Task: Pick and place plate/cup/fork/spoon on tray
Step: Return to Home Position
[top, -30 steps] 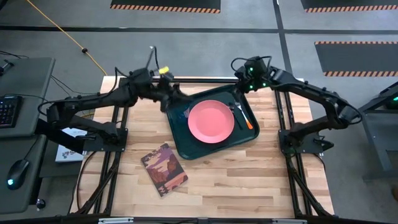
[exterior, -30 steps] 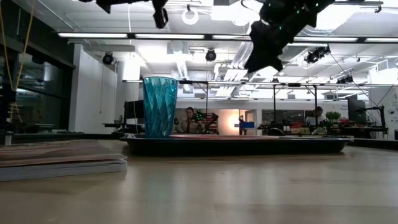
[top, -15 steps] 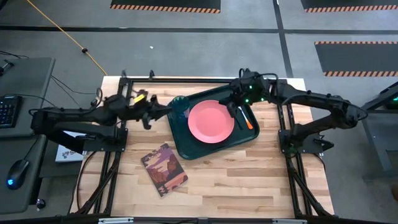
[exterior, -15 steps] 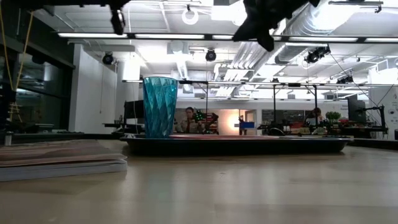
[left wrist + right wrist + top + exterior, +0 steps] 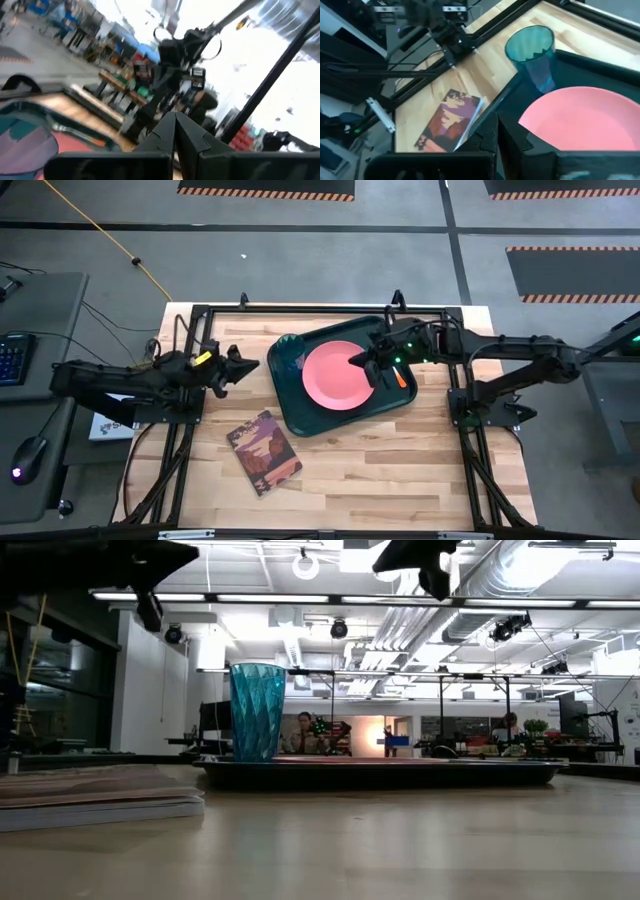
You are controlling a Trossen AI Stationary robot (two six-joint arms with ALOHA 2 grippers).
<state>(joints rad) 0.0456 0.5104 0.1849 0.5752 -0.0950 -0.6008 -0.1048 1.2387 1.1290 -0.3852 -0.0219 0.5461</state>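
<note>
2 dark grippers hang empty with jaws closed: left gripper (image 5: 243,366) left of the dark green rectangular tray (image 5: 335,413), right gripper (image 5: 362,363) over its salmon-pink round plate (image 5: 338,374). The teal translucent cup (image 5: 288,352) stands at the tray's far-left corner, the orange-handled fork (image 5: 398,377) on its right. A maroon patterned book (image 5: 264,451) lies nearer on the pale wooden table (image 5: 400,460).

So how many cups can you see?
1. The cup stands upright in a corner of the tray, beside the plate. Nothing suggests another hidden one.
</note>
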